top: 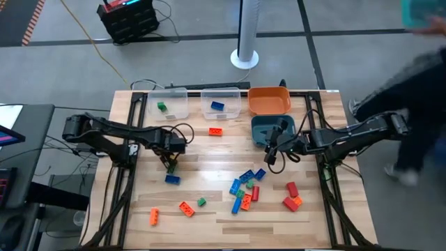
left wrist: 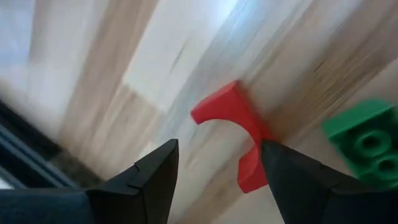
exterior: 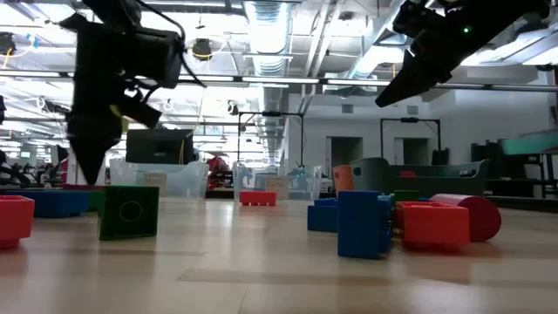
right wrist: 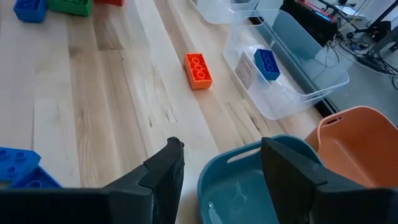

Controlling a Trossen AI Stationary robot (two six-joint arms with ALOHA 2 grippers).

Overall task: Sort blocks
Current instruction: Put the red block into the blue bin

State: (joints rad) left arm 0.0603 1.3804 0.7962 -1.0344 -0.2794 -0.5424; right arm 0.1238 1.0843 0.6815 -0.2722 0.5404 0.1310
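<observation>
Blocks (top: pixel 245 189) lie scattered on the tabletop (top: pixel 209 160). My left gripper (left wrist: pixel 217 168) has its jaws apart, a red arched block (left wrist: pixel 239 134) between them; light, stiff, slick, so I'd pinch its flat sides. Farther off, my right gripper (right wrist: pixel 221 168), jaws apart and empty, hangs over the teal bin (right wrist: pixel 249 186).

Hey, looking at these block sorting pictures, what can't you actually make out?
- Teal bin contents: high view, right gripper and arm overhang it.
- Red arched piece: left wrist view, one end hidden behind a finger of the left gripper.
- Person: high view, blurred and cut by the edge.
</observation>
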